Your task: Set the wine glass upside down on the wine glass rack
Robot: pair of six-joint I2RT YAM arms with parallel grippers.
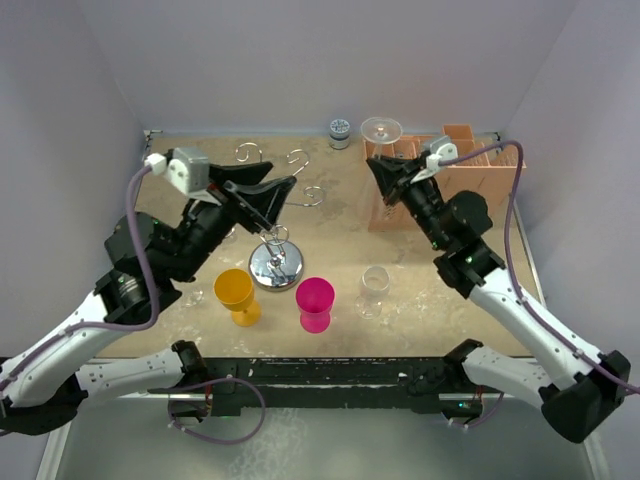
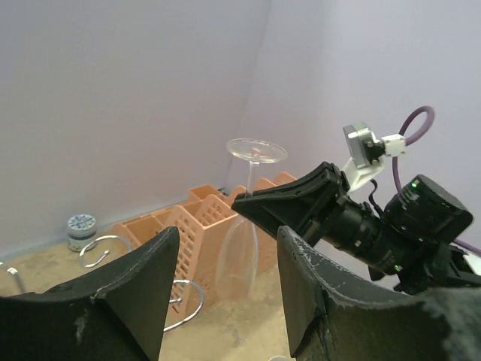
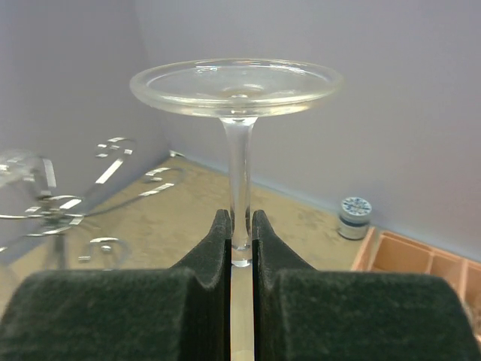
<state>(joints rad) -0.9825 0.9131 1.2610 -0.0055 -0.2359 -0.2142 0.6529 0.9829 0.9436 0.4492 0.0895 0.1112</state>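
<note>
Two grippers are in view. The rack stands near the middle of the table. The right gripper pinches the wine glass by its stem near the far right corner, foot up and bowl down, which suits hanging. The glass is clear and thin-stemmed. The left gripper is spread and holds nothing.

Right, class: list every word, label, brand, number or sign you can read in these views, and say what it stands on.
No readable text in any view.
The small jar has a blue and white patterned top, too small and blurred to tell whether it bears any writing.
</note>
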